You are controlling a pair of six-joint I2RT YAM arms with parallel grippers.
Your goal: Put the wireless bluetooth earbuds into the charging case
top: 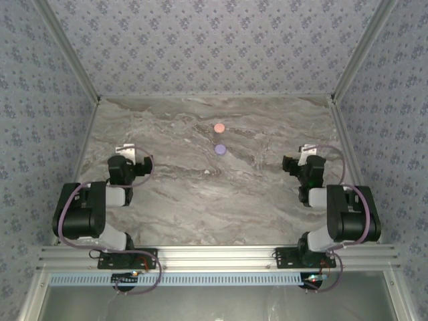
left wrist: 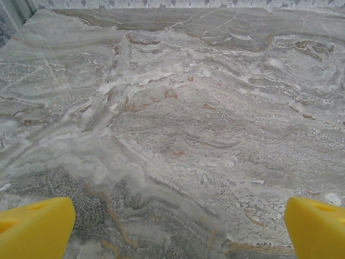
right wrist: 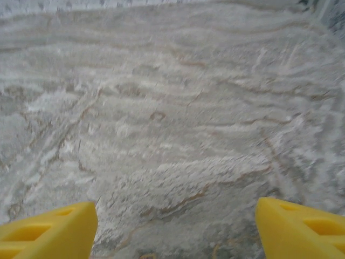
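Two small round charging cases lie closed on the marble table, mid-back: a salmon-pink one [top: 219,127] and, just in front of it, a lavender one [top: 220,150]. A tiny pale pink speck [top: 208,172] lies a little nearer; it may be one of the earbuds, but it is too small to tell. My left gripper [top: 136,160] hovers over the left side, far from the cases. Its yellow fingertips [left wrist: 38,229] stand wide open over bare marble [left wrist: 178,226]. My right gripper [top: 296,162] is at the right side, also open [right wrist: 175,229], with nothing between its fingers.
The marble table [top: 167,200] is boxed in by patterned fabric walls at the back [top: 214,47] and both sides. An aluminium rail [top: 214,254] carrying the arm bases runs along the near edge. The right wrist view is motion-blurred.
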